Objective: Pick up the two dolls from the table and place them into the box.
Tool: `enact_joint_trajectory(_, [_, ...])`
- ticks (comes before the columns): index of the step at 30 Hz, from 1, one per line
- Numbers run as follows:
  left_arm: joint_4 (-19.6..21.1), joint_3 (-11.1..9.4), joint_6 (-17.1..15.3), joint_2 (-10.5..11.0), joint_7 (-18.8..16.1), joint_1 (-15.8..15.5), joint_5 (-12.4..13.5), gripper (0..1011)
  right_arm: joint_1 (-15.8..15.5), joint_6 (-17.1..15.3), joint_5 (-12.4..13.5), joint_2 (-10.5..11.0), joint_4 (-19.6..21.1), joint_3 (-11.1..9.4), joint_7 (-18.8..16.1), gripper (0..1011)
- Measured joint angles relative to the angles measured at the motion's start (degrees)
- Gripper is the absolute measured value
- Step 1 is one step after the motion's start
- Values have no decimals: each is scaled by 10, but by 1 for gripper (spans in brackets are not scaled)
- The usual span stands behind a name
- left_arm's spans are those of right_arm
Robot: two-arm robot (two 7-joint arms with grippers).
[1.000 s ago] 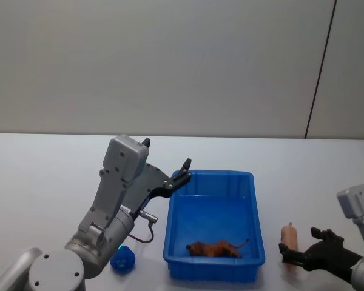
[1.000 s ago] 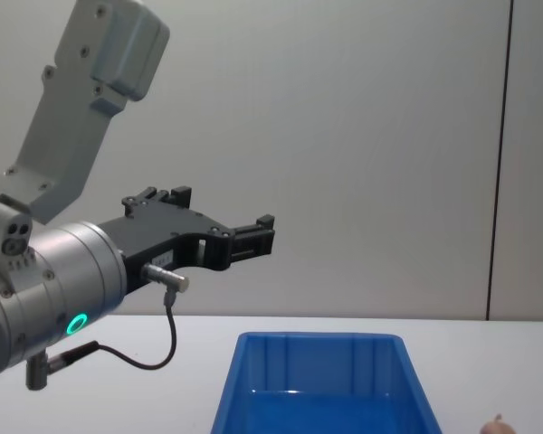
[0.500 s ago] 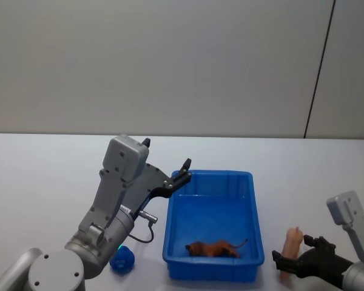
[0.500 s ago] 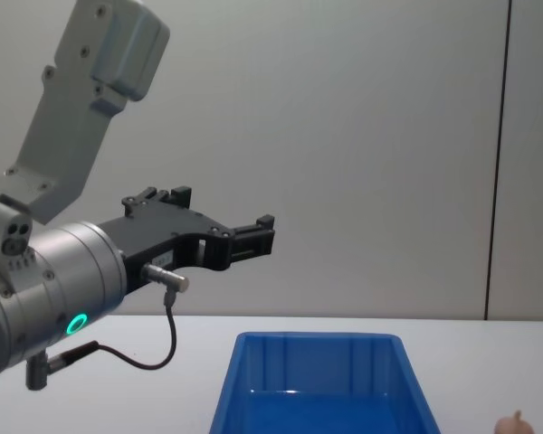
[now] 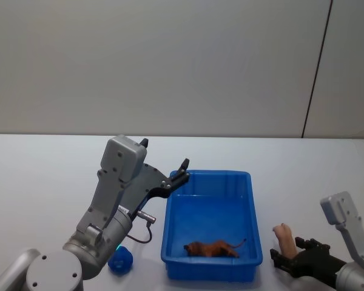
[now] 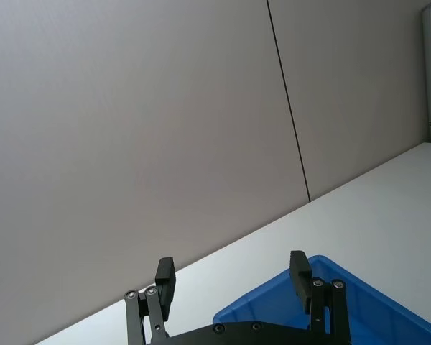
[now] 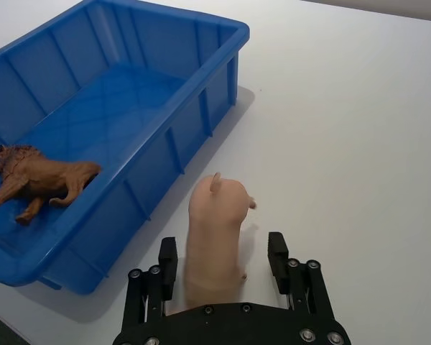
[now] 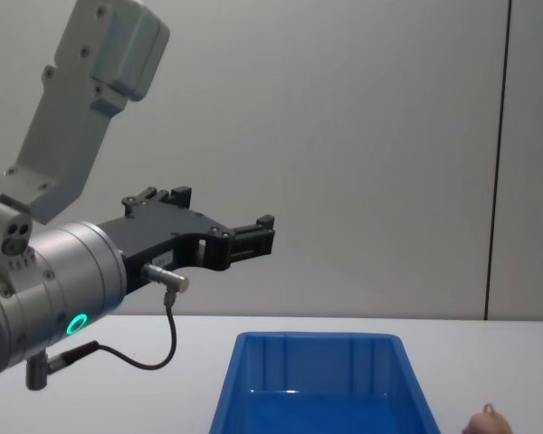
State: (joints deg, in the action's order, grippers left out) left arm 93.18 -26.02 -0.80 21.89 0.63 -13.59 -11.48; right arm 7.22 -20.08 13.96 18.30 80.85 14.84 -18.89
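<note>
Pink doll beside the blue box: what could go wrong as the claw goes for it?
The open right claw straddles the pink doll off-centre, so closing may twist it away. The doll lies close to the blue box wall, so the lift could clip the rim. The left claw hangs over the box's far corner, perhaps crowding the drop.

Left gripper (image 6: pixel 232 277) raised, fingers apart; right gripper (image 7: pixel 223 251) low

Pink doll (image 7: pixel 214 230) just beside blue box (image 5: pixel 211 174)
</note>
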Motion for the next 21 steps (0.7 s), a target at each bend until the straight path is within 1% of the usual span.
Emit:
enact_joint_trajectory(1, [0, 0, 0, 0, 0, 0, 0, 1004, 0, 0, 0, 0, 0, 0, 0, 786])
enact_joint_trajectory(2, [0, 0, 0, 0, 0, 0, 0, 1004, 1, 0, 1, -1, -1, 0, 1, 734])
enact_joint_trajectory(4, [0, 0, 0, 0, 0, 0, 0, 1004, 1, 0, 3, -1, -1, 0, 2, 704])
enact_joint_trajectory(5, [0, 0, 0, 0, 0, 0, 0, 1004, 2, 0, 4, -2, -2, 0, 2, 631])
enact_joint_trajectory(7, [0, 0, 0, 0, 0, 0, 0, 1004, 2, 0, 5, -2, -2, 1, 3, 591])
enact_joint_trajectory(8, [0, 0, 0, 0, 0, 0, 0, 1004, 3, 1, 7, -3, -2, 1, 3, 534])
enact_joint_trajectory(12, [0, 0, 0, 0, 0, 0, 0, 1004, 4, 2, 10, -4, -4, 1, 5, 450])
enact_joint_trajectory(13, [0, 0, 0, 0, 0, 0, 0, 1004, 5, 2, 10, -4, -4, 1, 5, 396])
enact_joint_trajectory(15, [0, 0, 0, 0, 0, 0, 0, 1004, 6, 3, 12, -5, -5, 1, 7, 367])
enact_joint_trajectory(21, [0, 0, 0, 0, 0, 0, 0, 1004, 9, 9, 14, -8, -9, 0, 11, 367])
